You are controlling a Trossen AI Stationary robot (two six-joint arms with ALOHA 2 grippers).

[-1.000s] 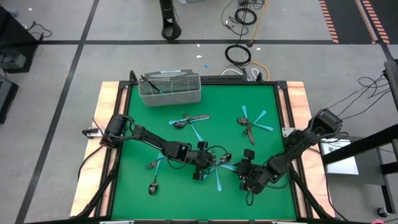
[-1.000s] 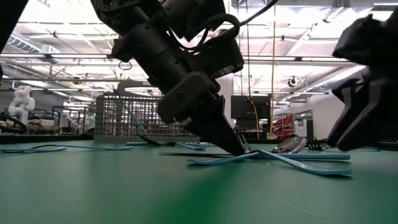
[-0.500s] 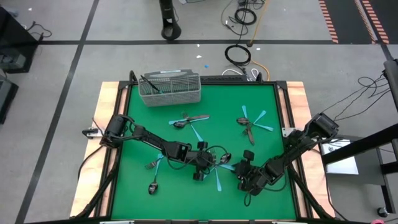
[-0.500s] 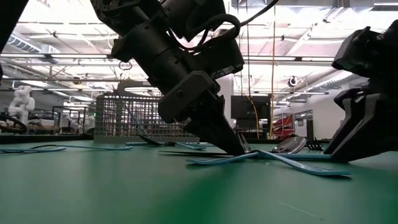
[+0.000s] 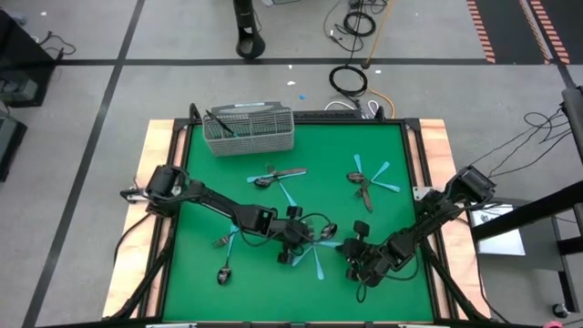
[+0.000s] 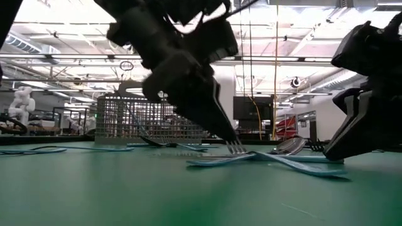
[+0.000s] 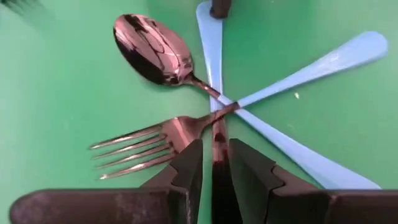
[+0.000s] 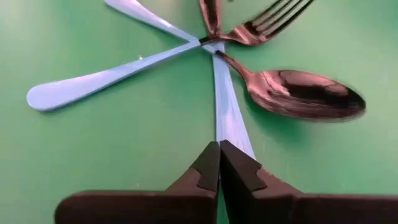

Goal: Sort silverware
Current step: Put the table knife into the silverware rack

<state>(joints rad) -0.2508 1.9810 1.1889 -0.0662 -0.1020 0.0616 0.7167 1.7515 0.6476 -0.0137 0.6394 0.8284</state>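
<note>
Three blue-handled pieces of silverware cross one another on the green mat near its front: a dark fork (image 7: 140, 149), a dark spoon (image 7: 152, 50) and a third piece (image 7: 208, 43) whose head is hidden. My left gripper (image 7: 214, 149) is part open over that third piece's dark end. My right gripper (image 8: 219, 146) is shut, its tips on the same piece's blue handle. In the low view, fork tines (image 6: 235, 149) show just under my left gripper (image 6: 229, 138). Whose tines they are, I cannot tell. My left gripper has its two fingers apart over the dark metal neck (image 7: 216, 134) of the third piece. It comes slanting down from the table's left, the fingers lying along the piece. That end lies on the mat. My right gripper's shut fingertips (image 8: 211, 155) rest on top of the free end of the blue handle (image 8: 224, 124). They slant down from the table's right, along the handle. That end lies on the mat.
A grey wire-mesh basket (image 5: 249, 130) stands at the mat's far left with one dark piece in it. More silverware lies loose at mid-mat (image 5: 278, 175), far right (image 5: 366, 187) and near left (image 5: 223, 255). Wooden rails (image 5: 153, 182) border the mat.
My left gripper has risen a little off the mat, leaving the dark end of the piece on the mat; fork tines now show beneath it. My right gripper has sunk slightly until its tips meet the mat at the blue handle's end.
</note>
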